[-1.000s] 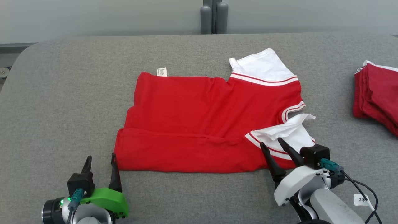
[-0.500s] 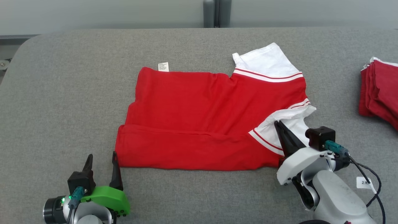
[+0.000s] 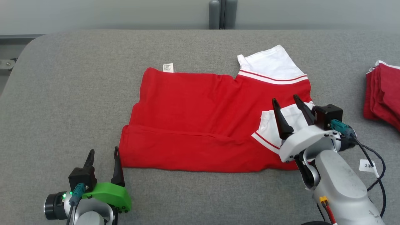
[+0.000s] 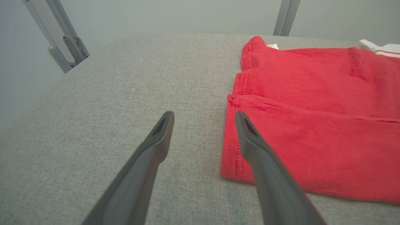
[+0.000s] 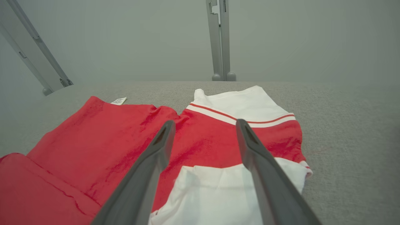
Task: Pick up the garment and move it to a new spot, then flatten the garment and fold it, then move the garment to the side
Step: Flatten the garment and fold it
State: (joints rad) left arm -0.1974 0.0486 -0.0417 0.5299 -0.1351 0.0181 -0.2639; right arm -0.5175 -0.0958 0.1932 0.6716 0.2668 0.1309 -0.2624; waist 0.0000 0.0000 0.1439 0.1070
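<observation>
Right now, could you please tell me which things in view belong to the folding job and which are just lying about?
In the job: red garment, partly folded; its white near sleeve, laid over the red body; grey table under it.
Lying about: pile of red clothes at the table's right edge; grey posts behind.

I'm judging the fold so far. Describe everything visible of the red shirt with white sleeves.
The red shirt with white striped sleeves lies flat on the grey fabric table, near edge folded over lengthwise. Its far sleeve sticks out; its near sleeve is folded onto the body. A white label shows at the far left corner. The open right gripper hangs over the near sleeve.
</observation>
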